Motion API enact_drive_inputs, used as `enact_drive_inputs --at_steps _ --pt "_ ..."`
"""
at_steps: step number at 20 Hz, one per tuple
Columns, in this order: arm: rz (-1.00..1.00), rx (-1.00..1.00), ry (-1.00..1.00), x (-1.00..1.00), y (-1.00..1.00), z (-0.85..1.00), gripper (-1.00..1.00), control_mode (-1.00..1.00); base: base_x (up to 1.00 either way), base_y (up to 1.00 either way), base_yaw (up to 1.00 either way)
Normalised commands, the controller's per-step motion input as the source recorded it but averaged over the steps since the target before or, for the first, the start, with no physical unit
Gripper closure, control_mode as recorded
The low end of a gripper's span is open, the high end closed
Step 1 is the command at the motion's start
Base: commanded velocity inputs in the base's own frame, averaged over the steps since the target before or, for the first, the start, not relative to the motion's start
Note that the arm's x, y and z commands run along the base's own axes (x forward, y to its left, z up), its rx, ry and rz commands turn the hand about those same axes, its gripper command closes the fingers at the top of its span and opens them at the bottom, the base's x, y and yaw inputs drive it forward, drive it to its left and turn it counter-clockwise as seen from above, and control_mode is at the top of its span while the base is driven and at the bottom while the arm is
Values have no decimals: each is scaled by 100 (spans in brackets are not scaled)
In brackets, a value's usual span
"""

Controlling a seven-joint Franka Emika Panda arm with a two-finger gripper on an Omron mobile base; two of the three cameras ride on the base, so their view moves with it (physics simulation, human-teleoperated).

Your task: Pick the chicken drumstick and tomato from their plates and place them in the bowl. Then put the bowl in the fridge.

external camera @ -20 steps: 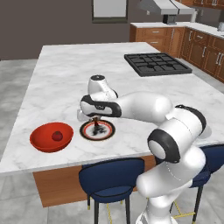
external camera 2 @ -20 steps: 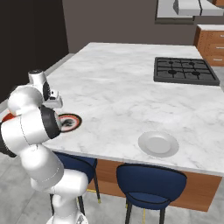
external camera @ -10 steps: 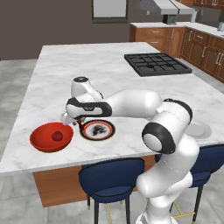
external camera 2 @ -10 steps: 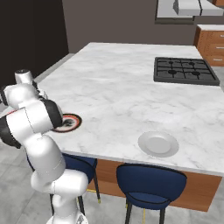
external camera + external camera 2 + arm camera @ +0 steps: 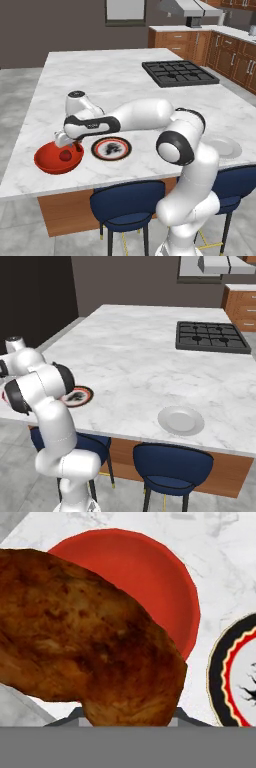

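Chicken drumstick (image 5: 85,642), reddish-brown and elongated, sits clenched in the pincer (image 5: 66,141), which has swung from over the dark-rimmed patterned plate (image 5: 111,148) to above the glossy red round bowl (image 5: 47,161) near the table's (image 5: 110,80) front left corner. Small dark-red tomato (image 5: 65,155) already lies in the bowl. Judged next: release the drumstick, then fridge.

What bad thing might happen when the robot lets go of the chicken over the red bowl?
1. The drumstick hangs over the bowl's near rim, not its middle, so it might tip out onto the counter.
2. It may land on the tomato already in the bowl and roll.
3. The dark-rimmed plate sits right beside the bowl; the arm might nudge it.
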Motion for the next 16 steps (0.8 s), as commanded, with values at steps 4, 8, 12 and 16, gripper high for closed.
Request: enact_drive_inputs --at_steps 4,8,12,16 --pt "3 0 0 0 42 -30 100 -100 0 0 0" --pt "0 0 0 7 39 -28 100 -100 0 0 0" --pt "0 3 0 15 38 -10 100 -100 0 0 0" --pt "0 2 1 8 35 -9 100 -100 0 0 0"
